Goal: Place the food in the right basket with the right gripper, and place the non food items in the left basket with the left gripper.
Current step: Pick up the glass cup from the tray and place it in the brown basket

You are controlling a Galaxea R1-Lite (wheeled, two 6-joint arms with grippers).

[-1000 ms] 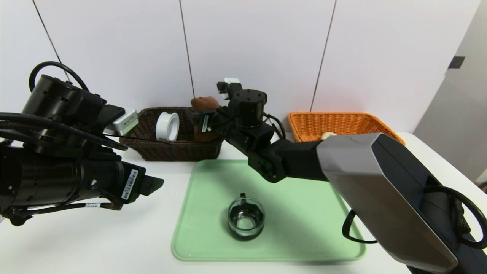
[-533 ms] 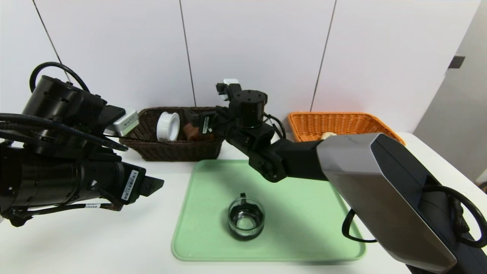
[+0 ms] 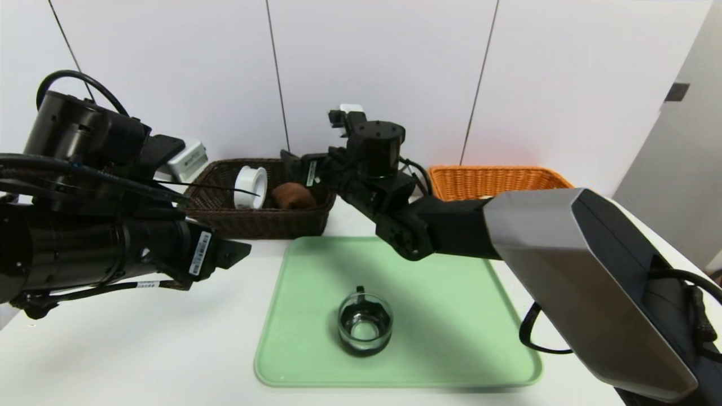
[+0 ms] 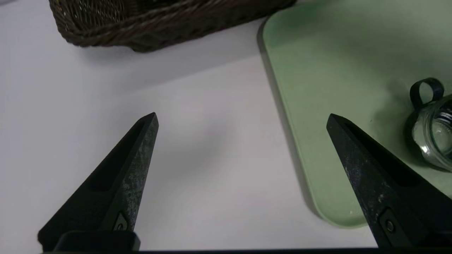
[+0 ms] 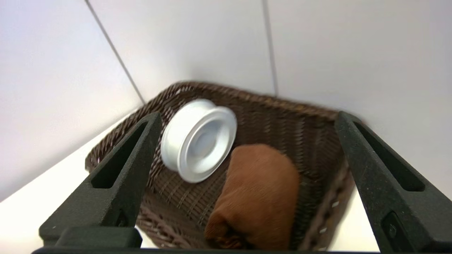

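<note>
Head view: a glass jar (image 3: 364, 323), judged rigid, slippery and fragile, is seen on the green tray (image 3: 451, 316), best gripped across its walls by the wide-open left gripper (image 4: 242, 120) nearby.

From my head view the right arm (image 3: 507, 242) blocks most of the orange basket (image 3: 496, 180), so I can't see inside it. The glass jar (image 4: 432, 135) runs off the left wrist picture's edge. The brown item (image 5: 257, 197) looks smeared; I can't tell what it is.
</note>
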